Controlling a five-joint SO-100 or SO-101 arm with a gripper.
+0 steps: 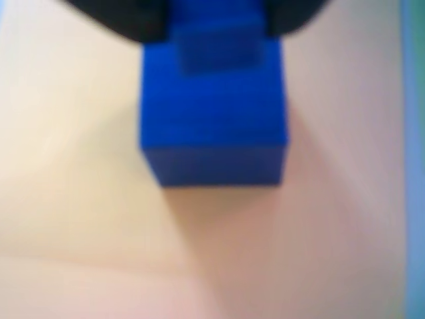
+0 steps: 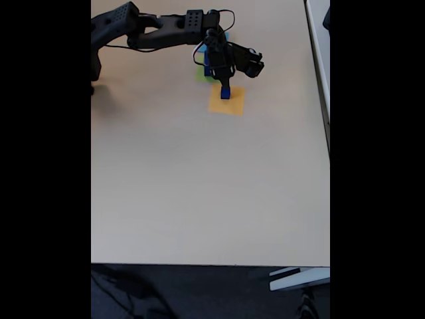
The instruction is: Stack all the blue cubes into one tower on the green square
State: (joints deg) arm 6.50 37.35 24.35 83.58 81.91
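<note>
A dark blue cube (image 1: pixel 212 126) sits large and blurred in the middle of the wrist view, its far end running under my gripper's black parts and a smaller, darker blue block (image 1: pixel 219 43). In the fixed view this small blue cube (image 2: pixel 226 94) stands on an orange paper square (image 2: pixel 232 104), with my gripper (image 2: pixel 225 88) pointing straight down onto it. The blur hides how the jaws stand against the cube. Up and to the left, the green square (image 2: pixel 201 76) is partly hidden behind the gripper, with something dark blue (image 2: pixel 207 64) on it.
The black arm (image 2: pixel 159 30) reaches in from the top left. A bit of a light-blue square (image 2: pixel 224 35) peeks out behind it. The table's right edge (image 2: pixel 319 86) runs close by. The wide beige tabletop (image 2: pixel 206 193) stretches toward the front.
</note>
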